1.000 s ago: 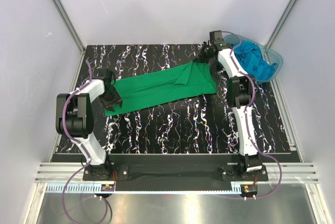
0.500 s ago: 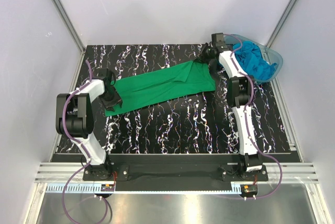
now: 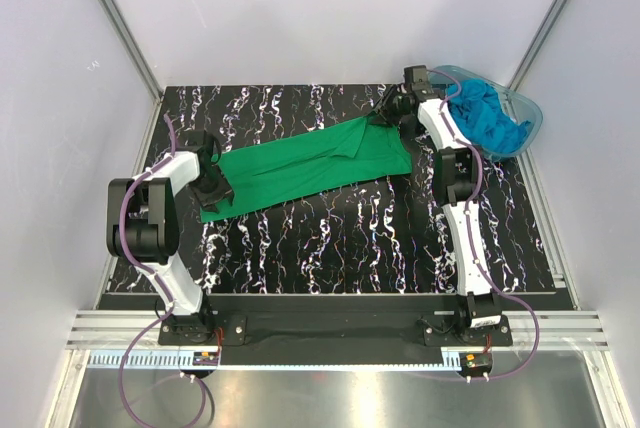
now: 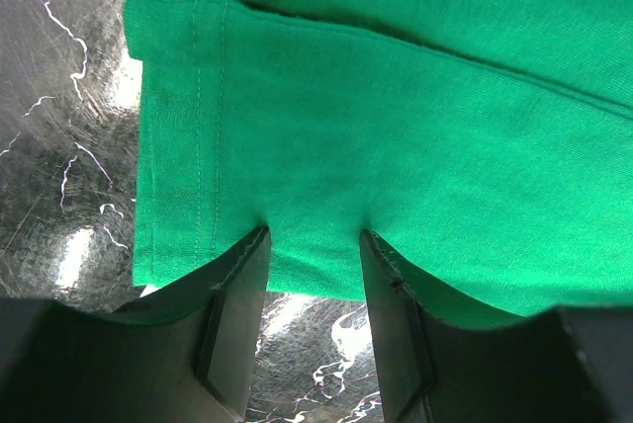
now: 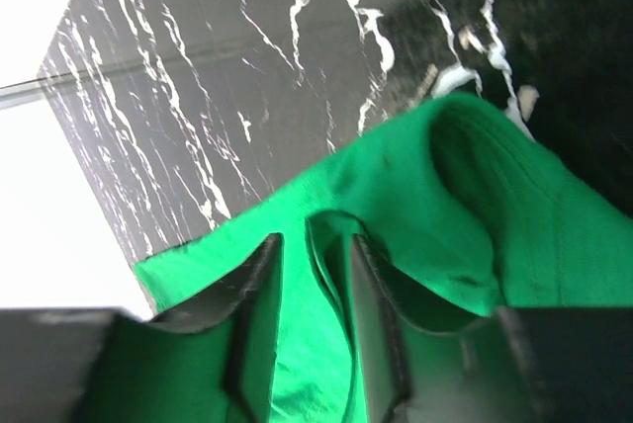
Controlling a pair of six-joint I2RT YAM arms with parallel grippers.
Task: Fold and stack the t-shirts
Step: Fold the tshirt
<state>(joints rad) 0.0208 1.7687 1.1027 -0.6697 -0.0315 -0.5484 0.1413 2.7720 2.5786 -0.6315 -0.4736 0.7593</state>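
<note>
The green t-shirt [image 3: 300, 163] lies as a long band across the black marbled table [image 3: 330, 238], from near left to far right. My left gripper [image 3: 213, 186] is down at its left end. In the left wrist view its jaws [image 4: 314, 235] stand a little apart, with the tips pressing on the flat hem of the shirt [image 4: 396, 97]. My right gripper [image 3: 390, 108] is opening at the shirt's far right corner, low over the table. A fold of the green cloth [image 5: 415, 186] stands between its fingers [image 5: 316, 245]. The turquoise-blue t-shirts [image 3: 490, 118] lie bunched in the tub.
The clear blue-tinted tub [image 3: 530, 113] stands at the table's far right corner, just right of my right arm. White walls and metal rails close in the table on the left, right and far sides.
My right gripper has come down with the shirt corner and begun to open. The left gripper has not moved.
</note>
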